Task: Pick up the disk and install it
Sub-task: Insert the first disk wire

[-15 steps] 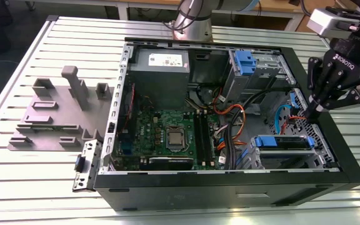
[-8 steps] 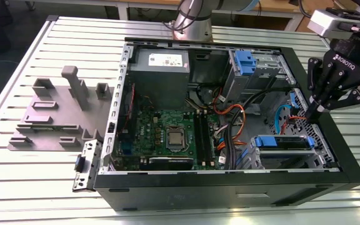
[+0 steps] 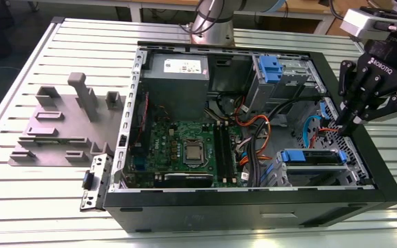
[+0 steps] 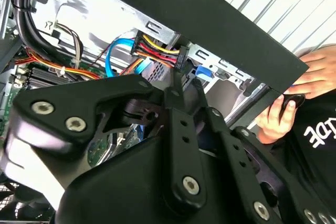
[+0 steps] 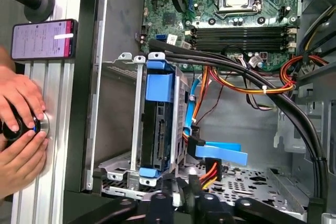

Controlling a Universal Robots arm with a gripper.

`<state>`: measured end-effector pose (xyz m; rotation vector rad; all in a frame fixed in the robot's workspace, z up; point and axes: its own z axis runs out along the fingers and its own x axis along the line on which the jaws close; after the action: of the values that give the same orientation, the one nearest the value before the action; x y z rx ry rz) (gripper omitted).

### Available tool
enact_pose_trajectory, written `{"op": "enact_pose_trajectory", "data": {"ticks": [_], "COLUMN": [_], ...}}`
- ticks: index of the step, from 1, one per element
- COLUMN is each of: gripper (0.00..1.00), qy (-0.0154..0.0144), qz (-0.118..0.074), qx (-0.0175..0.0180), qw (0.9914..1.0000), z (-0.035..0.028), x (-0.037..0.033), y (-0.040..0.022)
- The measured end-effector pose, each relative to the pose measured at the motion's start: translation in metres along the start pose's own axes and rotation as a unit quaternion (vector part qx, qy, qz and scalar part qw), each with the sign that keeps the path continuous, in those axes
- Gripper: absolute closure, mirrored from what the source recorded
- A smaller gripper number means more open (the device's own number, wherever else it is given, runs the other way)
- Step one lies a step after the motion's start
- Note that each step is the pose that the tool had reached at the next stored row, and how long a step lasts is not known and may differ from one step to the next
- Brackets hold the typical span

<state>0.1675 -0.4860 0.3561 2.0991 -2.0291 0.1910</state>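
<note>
We see the black two-fingered claw poised at the open black computer case's edge, fingers drawn together and holding nothing, tips down by the red-and-yellow cable bundle. Just below the claw in the first wrist view, the silver hard drive in its blue plastic bracket sits upright in the metal drive cage. A person's hands hold a round black object at the slatted aluminium table beside a smartphone.

Drive cage hemmed by cable bundle; case wall close beside fingers.
</note>
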Motion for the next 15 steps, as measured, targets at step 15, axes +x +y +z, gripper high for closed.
{"op": "enact_pose_trajectory", "data": {"ticks": [15], "gripper": [0.69], "qy": [0.0187], "qz": [0.0], "qx": [-0.0005], "qw": [0.99983], "z": [0.007], "x": [-0.0087], "y": [-0.0032]}}
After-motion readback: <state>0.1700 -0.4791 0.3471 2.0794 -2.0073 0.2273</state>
